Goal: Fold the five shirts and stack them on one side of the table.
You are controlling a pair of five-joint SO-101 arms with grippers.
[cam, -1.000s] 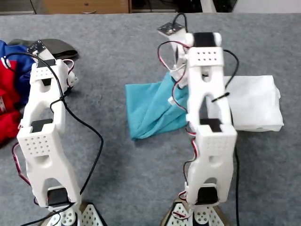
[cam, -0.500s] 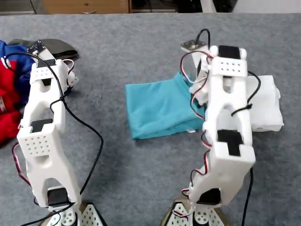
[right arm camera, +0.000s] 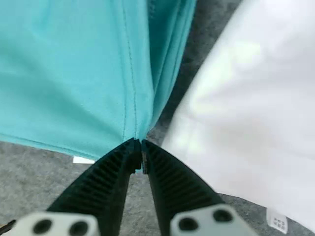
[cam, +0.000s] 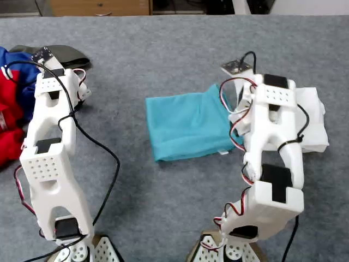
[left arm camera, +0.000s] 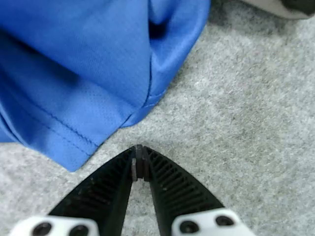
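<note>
A teal shirt (cam: 182, 125) lies folded in the middle of the grey table, and its right edge is lifted toward a folded white shirt (cam: 315, 117). My right gripper (right arm camera: 139, 150) is shut on the teal shirt (right arm camera: 64, 73) at that edge, right beside the white shirt (right arm camera: 246, 98). At the far left lie a blue shirt (cam: 16, 71), a red shirt (cam: 8, 128) and a dark shirt (cam: 68, 53). My left gripper (left arm camera: 139, 169) is shut with nothing in it, just off the hem of the blue shirt (left arm camera: 74, 64).
Grey felt table (cam: 152, 65) has bare room at the back and in front of the teal shirt. A wooden cabinet (cam: 98, 6) stands beyond the far edge. Both arm bases sit at the near edge.
My right arm has swung to the right, pulling the teal shirt's edge toward the white shirt, and the teal shirt now lies flatter. The left arm has not moved.
</note>
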